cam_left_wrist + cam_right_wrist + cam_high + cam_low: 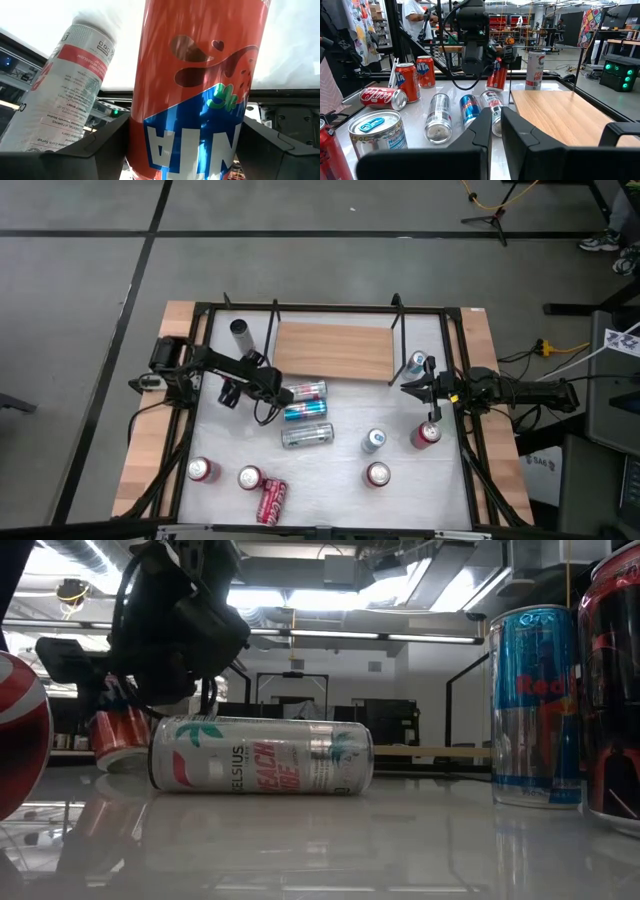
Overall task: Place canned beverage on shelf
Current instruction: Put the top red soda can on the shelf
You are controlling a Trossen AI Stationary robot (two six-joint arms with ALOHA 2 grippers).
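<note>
My left gripper [279, 390] reaches in from the table's left and is shut on a red and blue Fanta can [195, 95], which shows tilted under it in the right wrist view [496, 76]. The shelf [332, 350], a light wooden board with thin black rods at its ends, lies just beyond at the far side. A white can [70, 85] shows next to the held can. My right gripper [412, 387] waits shut at the table's right, level, holding nothing. My left gripper pinches the Fanta can's round side wall [150, 135] between its two fingers [102, 145], which lie across the can. The fingers slant down from the table's left onto the can's upper part [498, 64]. The can is tilted; whether its lower end rests on the table I cannot tell.
Three cans lie side by side right of the left gripper: a white and red one [308, 390], a blue one [305, 411], a silver Celsius [307, 435]. A tall white can [240, 330] stands left of the shelf. Several more cans stand or lie toward the near edge and right side [377, 474].
</note>
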